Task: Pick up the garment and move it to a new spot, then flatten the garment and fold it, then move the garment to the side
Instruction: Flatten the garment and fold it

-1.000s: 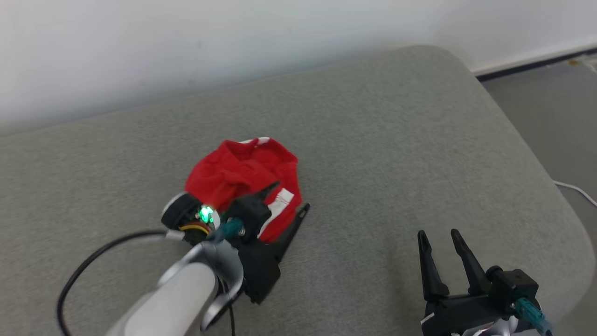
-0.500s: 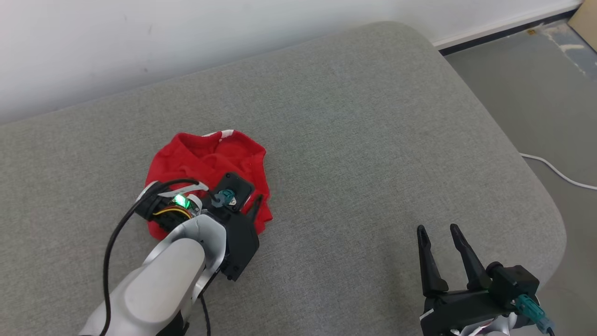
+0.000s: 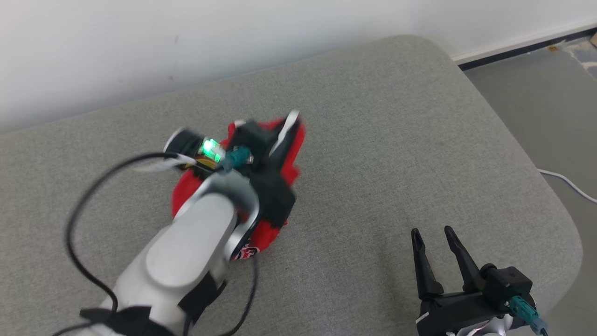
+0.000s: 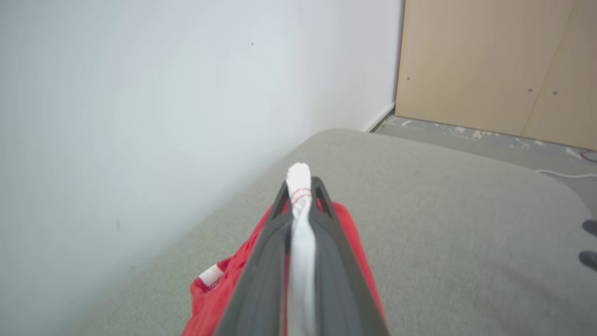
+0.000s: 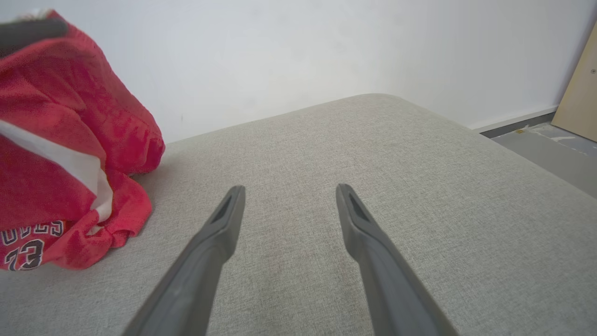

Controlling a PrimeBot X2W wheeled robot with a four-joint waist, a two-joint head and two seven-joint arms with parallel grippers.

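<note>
my left gripper [image 4: 299, 186] is clamped on the white trim [image 4: 299, 233] of the red garment [image 5: 70, 154], the rest hanging below it onto the grey cushion [image 3: 396, 140]. right gripper [image 3: 431, 232] is spread wide, garment off to its left.

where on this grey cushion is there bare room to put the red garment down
Widest bare stretch: the grey cushion between the red garment and its rounded right edge, ahead of the open right gripper. A narrower strip runs along the wall behind the garment. Crowded: the middle-left, where the left gripper, shut on the garment, and its cable sit.
</note>
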